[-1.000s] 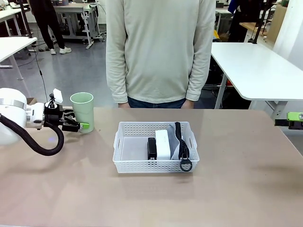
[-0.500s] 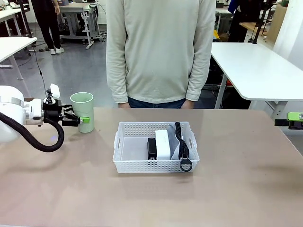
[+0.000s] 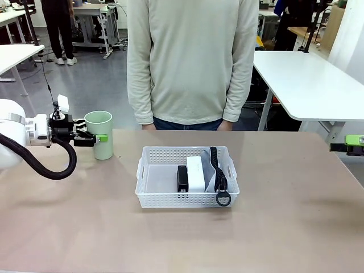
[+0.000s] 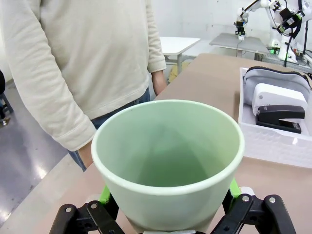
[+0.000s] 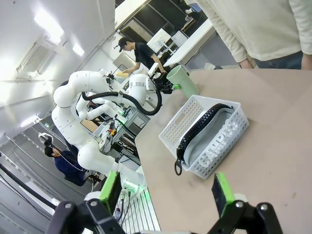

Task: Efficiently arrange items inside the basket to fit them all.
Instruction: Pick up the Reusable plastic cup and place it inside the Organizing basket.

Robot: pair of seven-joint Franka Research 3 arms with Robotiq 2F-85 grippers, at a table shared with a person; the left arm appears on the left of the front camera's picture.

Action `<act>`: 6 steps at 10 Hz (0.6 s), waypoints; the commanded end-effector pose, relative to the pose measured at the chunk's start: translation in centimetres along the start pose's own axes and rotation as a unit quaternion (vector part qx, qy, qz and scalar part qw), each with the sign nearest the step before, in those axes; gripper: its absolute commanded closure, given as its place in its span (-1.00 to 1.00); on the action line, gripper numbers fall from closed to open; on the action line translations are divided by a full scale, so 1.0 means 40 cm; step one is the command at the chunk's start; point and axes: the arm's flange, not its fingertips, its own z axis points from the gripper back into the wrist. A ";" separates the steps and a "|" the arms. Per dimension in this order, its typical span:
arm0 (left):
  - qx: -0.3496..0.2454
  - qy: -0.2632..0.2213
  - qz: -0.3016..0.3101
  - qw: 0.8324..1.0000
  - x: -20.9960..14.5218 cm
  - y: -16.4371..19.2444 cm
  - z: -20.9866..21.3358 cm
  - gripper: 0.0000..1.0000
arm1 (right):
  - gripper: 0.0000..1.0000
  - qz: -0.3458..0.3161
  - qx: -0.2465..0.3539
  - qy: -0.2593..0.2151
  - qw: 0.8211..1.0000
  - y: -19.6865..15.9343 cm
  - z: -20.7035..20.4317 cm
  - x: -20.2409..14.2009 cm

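Straddling pale green tumbler [image 3: 100, 135], open left claw [image 3: 98, 138], basket [image 3: 149, 183] apart

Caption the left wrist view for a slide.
Open left gripper straddling the pale green tumbler, with the loaded white basket beyond.

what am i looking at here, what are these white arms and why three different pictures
These are two robot arms at a table, with a person standing opposite. One camera looks across the table; the other two sit on the arms' wrists. The left pincer is open, its fingers either side of a pale green tumbler that stands outside the white basket. In the basket lie a black stapler, a small white box and a grey zip pouch. The right pincer is open and holds nothing.
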 end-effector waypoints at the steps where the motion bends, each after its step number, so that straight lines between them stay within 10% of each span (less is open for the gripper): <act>1: -0.005 -0.020 0.005 1.000 -0.003 -0.003 0.010 -1.00 | -1.00 -0.006 -0.005 0.007 1.000 0.009 0.002 -0.006; 2: -0.017 -0.024 0.021 0.999 -0.003 -0.005 0.015 0.19 | -1.00 -0.006 -0.005 0.007 1.000 0.009 0.002 -0.006; 3: -0.011 -0.030 0.017 0.999 0.000 -0.006 0.019 0.18 | -1.00 -0.006 -0.005 0.007 1.000 0.009 0.002 -0.006; 4: -0.011 -0.028 0.017 0.999 0.000 -0.005 0.021 1.00 | -1.00 -0.006 -0.005 0.007 1.000 0.009 0.002 -0.006; 5: -0.012 -0.026 0.018 0.999 -0.001 -0.006 0.022 0.30 | -1.00 -0.006 -0.005 0.007 1.000 0.009 0.002 -0.006; 6: -0.016 -0.026 0.019 0.999 0.000 -0.008 0.024 1.00 | -1.00 -0.006 -0.005 0.007 1.000 0.009 0.002 -0.006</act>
